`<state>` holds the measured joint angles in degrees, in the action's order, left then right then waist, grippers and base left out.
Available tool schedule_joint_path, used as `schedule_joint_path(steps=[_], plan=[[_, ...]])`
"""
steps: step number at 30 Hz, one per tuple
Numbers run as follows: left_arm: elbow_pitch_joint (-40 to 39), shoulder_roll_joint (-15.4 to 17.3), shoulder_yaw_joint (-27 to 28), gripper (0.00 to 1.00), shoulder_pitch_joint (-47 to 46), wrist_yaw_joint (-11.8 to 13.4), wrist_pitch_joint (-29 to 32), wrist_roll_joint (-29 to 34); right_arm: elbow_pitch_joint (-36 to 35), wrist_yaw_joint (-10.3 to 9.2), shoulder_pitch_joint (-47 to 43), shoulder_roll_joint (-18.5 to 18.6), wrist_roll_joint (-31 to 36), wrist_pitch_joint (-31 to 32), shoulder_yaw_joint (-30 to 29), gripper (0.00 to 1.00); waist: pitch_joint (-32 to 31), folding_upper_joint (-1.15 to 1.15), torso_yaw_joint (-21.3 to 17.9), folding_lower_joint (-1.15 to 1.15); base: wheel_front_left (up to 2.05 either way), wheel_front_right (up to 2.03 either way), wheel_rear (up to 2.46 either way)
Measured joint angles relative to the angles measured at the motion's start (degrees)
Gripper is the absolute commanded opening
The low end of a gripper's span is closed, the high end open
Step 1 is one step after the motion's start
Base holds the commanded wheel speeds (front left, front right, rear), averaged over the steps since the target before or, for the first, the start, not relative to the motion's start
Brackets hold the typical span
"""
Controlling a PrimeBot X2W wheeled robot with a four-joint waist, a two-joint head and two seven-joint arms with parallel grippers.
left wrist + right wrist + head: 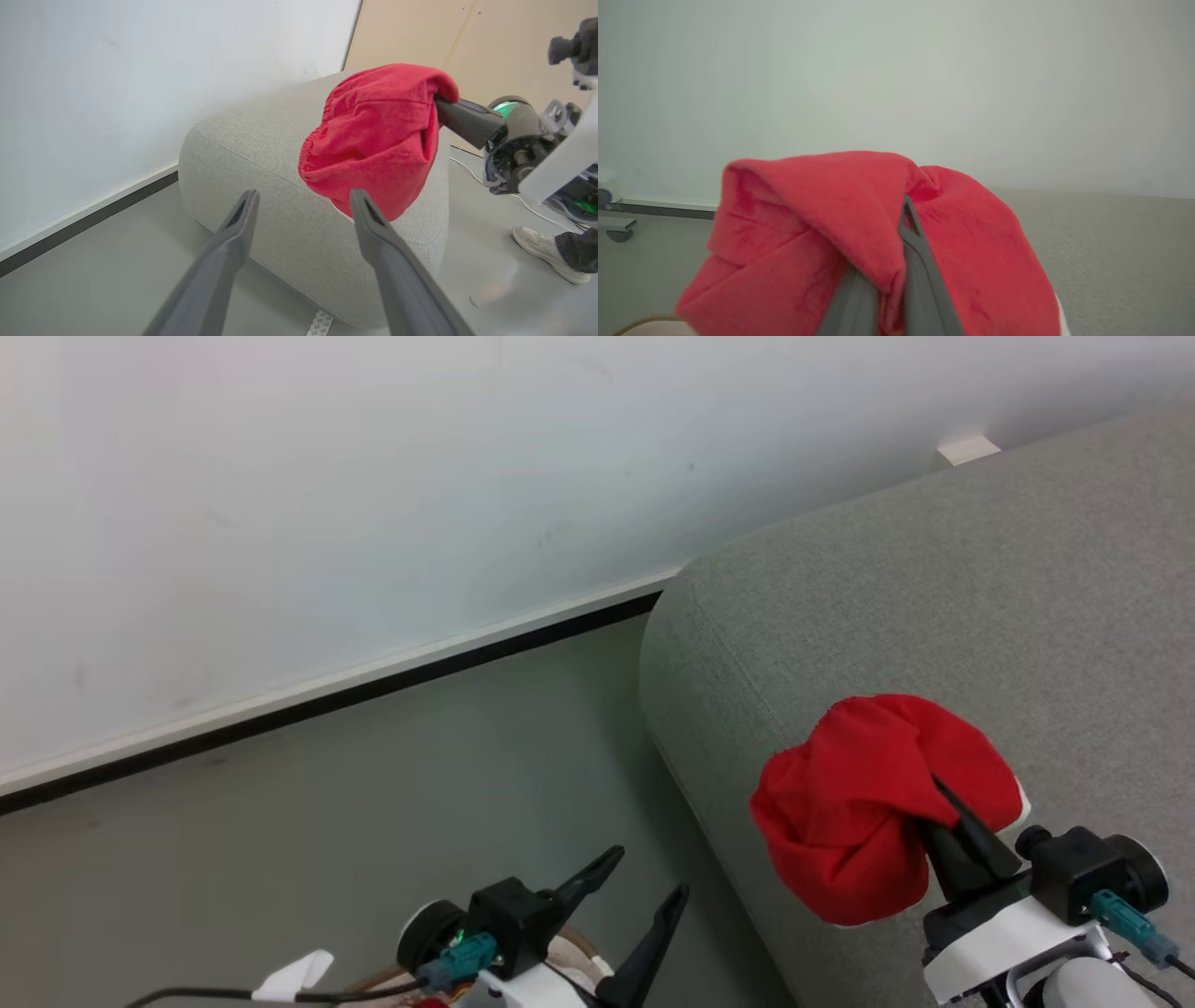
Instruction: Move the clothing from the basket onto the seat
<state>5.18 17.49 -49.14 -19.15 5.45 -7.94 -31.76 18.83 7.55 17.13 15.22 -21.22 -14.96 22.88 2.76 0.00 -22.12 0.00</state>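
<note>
Left gripper (649, 871): fingers apart, empty, at 8 o'clock of the bundle.
Clothing (868, 793): red bundle hanging at the seat's rounded left edge.
Right gripper (941, 795): clamped on the clothing.
Seat (980, 569): broad top at 1 o'clock of that gripper; release likely needs carrying inward.

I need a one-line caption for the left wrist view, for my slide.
The right gripper holds a red garment over the grey sofa; the open left gripper points toward it.
</note>
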Motion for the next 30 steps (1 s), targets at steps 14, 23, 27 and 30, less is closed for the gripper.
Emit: schedule_joint_path(steps=[14,23,27,30], plan=[[-4.06,1.27,-1.38,1.00,-11.95,-3.03,4.92,5.10,-1.19,0.00,9.58,-2.98,4.24,0.00,-21.54,0.00,14.02,0.00,0.83,0.00,0.00,0.00,0.00],[-6.78,2.02,-0.69,1.00,-24.16,-6.32,7.19,9.14,9.27,0.00,32.22,-0.01,8.09,0.36,-36.89,0.00,28.66,0.00,5.14,0.02,0.00,0.00,0.00],[-7.01,1.42,-0.82,1.00,-27.00,-7.22,6.93,9.68,17.17,0.01,40.11,2.27,10.73,1.52,-43.59,0.00,34.63,0.00,7.49,0.03,0.00,0.00,0.00],[-6.34,0.48,-1.05,1.00,-27.54,-7.31,6.19,9.76,23.03,0.01,42.44,2.98,14.72,1.53,-48.46,0.00,37.58,0.00,9.89,0.02,0.00,0.00,0.00]])
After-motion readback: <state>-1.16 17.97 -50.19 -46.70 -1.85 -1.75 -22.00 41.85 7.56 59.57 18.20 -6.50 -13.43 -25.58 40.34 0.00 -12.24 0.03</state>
